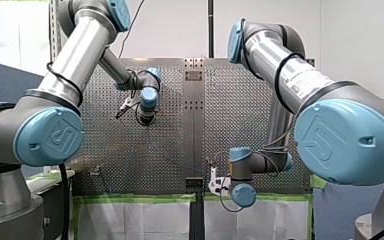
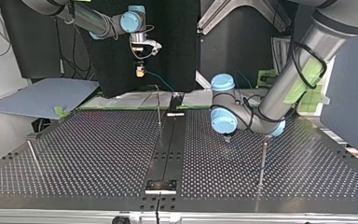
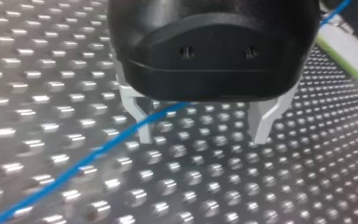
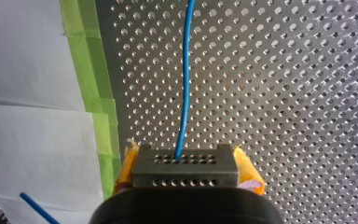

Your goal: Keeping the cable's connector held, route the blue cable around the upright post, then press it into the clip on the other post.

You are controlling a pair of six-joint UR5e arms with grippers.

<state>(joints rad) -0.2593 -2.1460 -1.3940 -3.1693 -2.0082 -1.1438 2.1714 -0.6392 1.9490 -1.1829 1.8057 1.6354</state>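
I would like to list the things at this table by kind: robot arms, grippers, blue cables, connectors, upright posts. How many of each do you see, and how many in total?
robot arms: 2, my left arm and my right arm
grippers: 2, my left gripper and my right gripper
blue cable: 1
connector: 1
upright posts: 3
Total: 9

In the front view, the perforated metal table [image 1: 130, 150] is bordered at its near edge by green tape [image 1: 140, 198] and white sheeting [image 1: 130, 220]. A white wall [image 1: 360, 40] is seen far right. In the top view, a black panel [image 2: 177, 46] is seen beyond the table.
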